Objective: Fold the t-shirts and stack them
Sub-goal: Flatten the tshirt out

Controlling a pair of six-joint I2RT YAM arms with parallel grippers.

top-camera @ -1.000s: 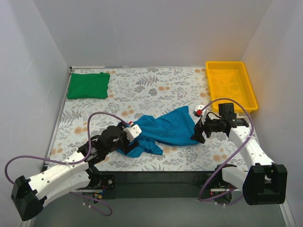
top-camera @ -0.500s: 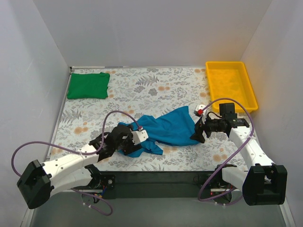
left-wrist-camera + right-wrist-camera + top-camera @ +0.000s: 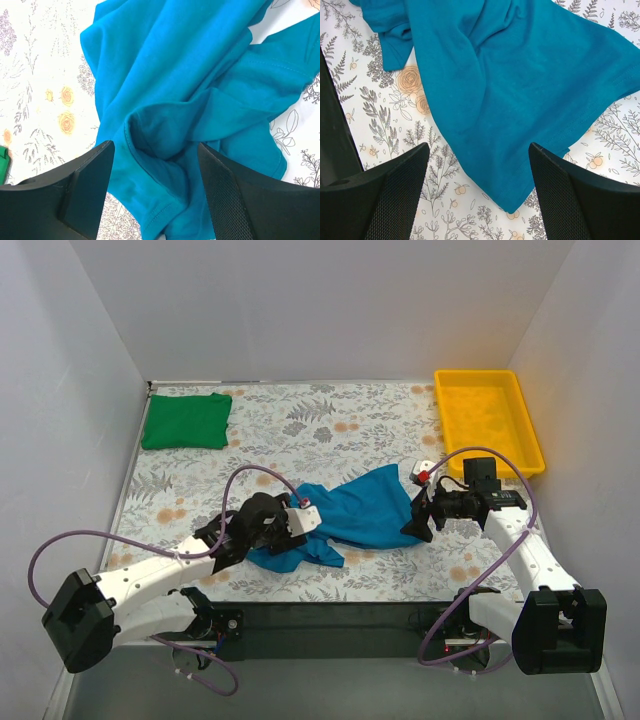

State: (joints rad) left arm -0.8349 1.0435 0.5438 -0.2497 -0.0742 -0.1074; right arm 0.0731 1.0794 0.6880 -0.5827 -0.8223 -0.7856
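Floral table (image 3: 300, 430); teal t-shirt (image 3: 355, 515) long axis near-left to far-right; left gripper (image 3: 155, 150), right gripper (image 3: 479, 150) spread.

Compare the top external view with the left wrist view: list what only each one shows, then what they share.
Top external only: the yellow plastic tray at the far right, the right end effector beside the crumpled teal-blue cotton t-shirt, and the whole folded bright green cotton t-shirt. Left wrist only: the teal shirt's hem stitching and a hemmed opening. Shared: the teal shirt, the floral tablecloth, the open left end effector over that shirt's left end, and the green shirt, just a sliver in the wrist view.
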